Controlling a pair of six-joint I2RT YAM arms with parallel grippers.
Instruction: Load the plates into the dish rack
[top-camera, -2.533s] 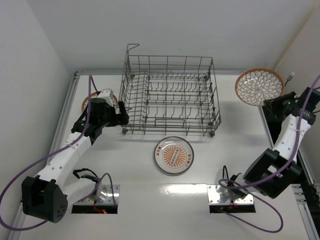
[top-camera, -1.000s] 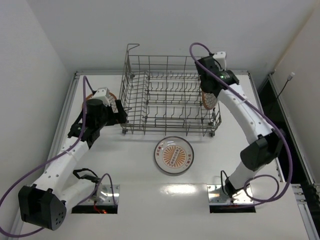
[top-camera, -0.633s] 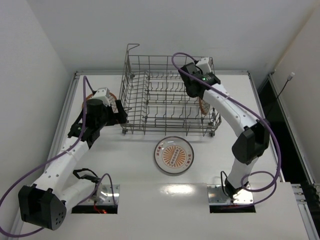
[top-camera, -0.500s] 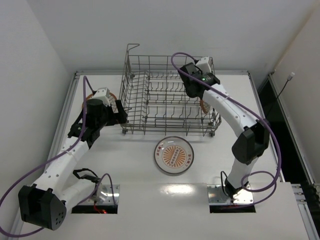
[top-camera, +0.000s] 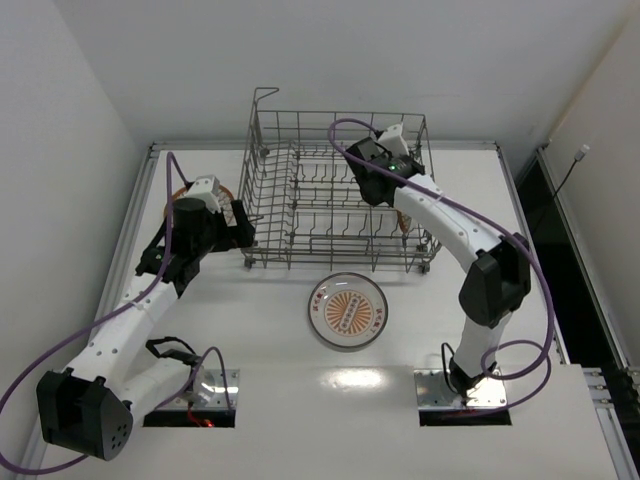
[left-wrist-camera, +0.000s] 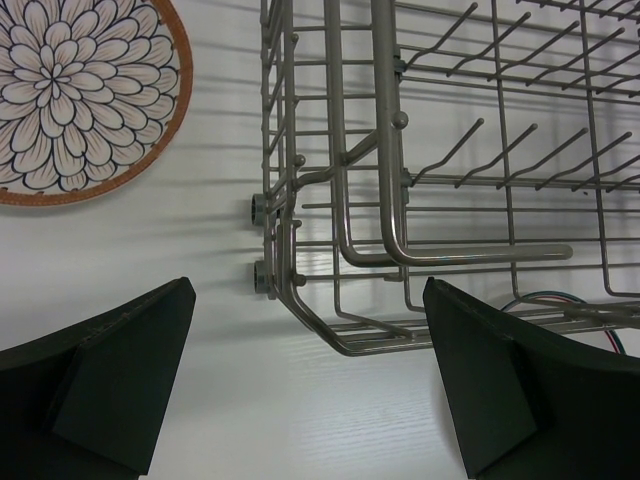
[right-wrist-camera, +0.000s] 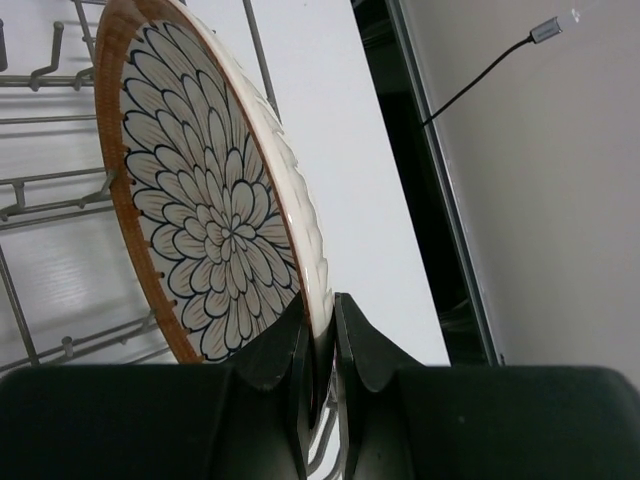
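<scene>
Over the right end of the dish rack (top-camera: 262, 190), a petal-pattern plate (right-wrist-camera: 215, 215) stands on edge, tilted. The right gripper (right-wrist-camera: 320, 305) pinches its upper rim, jaws narrow on the ceramic. Rack wires show behind the plate's left half, and bare table (top-camera: 500, 330) behind its right. Whether the rim touches any wire, cannot tell. From above only an orange sliver of it shows under the forearm.

Judged step: seating this plate between the upright tines (left-wrist-camera: 450, 150).
- Square the plate to the tine rows first, since a tilted rim could ride up on a tine.
- Lower straight and slowly until the rim bears on the base wires.
- Part the jaws only once the plate leans supported, then lift clear of the tall side wall.

Two plates lie flat outside the rack. A sunburst plate (top-camera: 346, 310) lies in front of it, and a second petal plate (left-wrist-camera: 70, 100) just beside its left end.

The left gripper (left-wrist-camera: 305, 330) hangs spread wide and empty by the rack's left corner.
</scene>
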